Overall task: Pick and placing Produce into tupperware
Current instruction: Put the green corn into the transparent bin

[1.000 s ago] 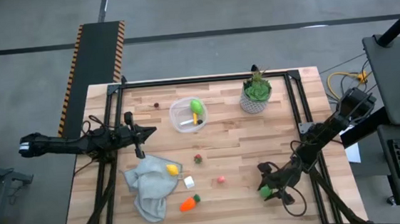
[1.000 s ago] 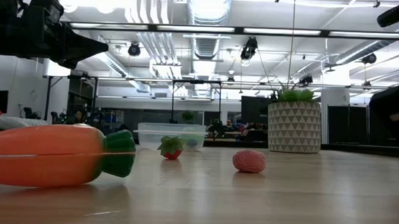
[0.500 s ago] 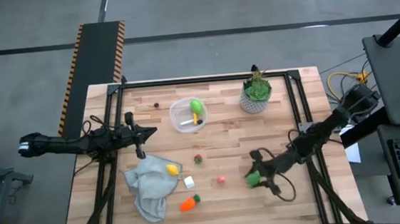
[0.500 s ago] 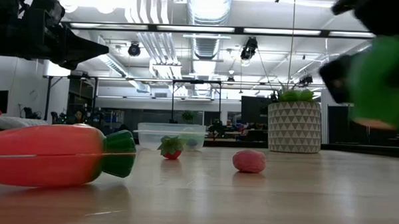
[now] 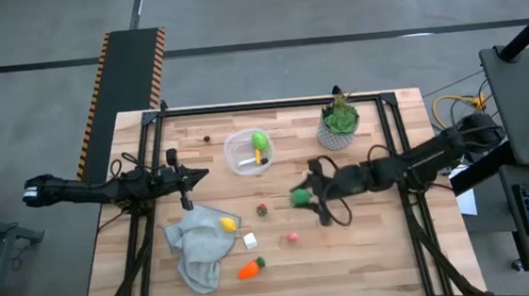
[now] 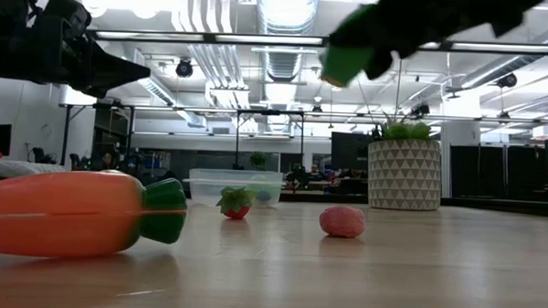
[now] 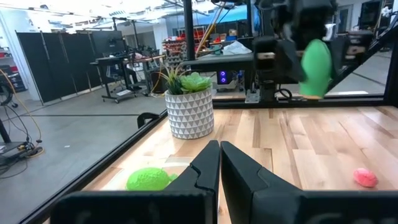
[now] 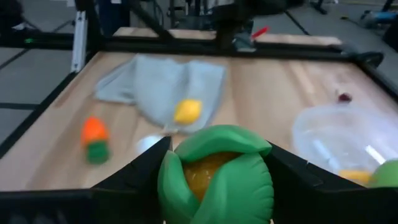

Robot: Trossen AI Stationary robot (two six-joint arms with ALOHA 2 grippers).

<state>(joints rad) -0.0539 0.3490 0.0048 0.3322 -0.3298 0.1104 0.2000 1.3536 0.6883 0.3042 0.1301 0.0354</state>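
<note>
My right gripper (image 5: 304, 198) is above the middle of the table, right of the tupperware (image 5: 249, 152), and is shut on a green produce piece (image 8: 214, 174) with orange showing inside. It also shows high in the low view (image 6: 346, 60). The clear tupperware holds a green piece (image 5: 259, 141). On the table lie a carrot (image 5: 249, 269), a lemon (image 5: 228, 225) on a grey cloth, a red piece (image 5: 262, 208), a pink piece (image 5: 292, 237) and a dark one (image 5: 206, 139). My left gripper (image 5: 200, 172) is shut, above the table's left side. My right gripper pinches the green produce piece (image 5: 298, 198) between its two fingers, one finger (image 8: 140, 171) on each side of it. The fingers come about level from the table's right, pointing left. The piece is lifted clear of the table (image 6: 346, 60).
A potted plant in a white patterned pot (image 5: 338, 128) stands at the far side, right of the tupperware. A grey cloth (image 5: 200, 248) lies near left, a small white cube (image 5: 250, 240) beside it. Black frame rails (image 5: 391, 129) run along the table's edges.
My right gripper has carried the green piece from the table's near right part up and toward the far left, closer to the tupperware. It has stayed shut on the piece. The other things have kept their places.
</note>
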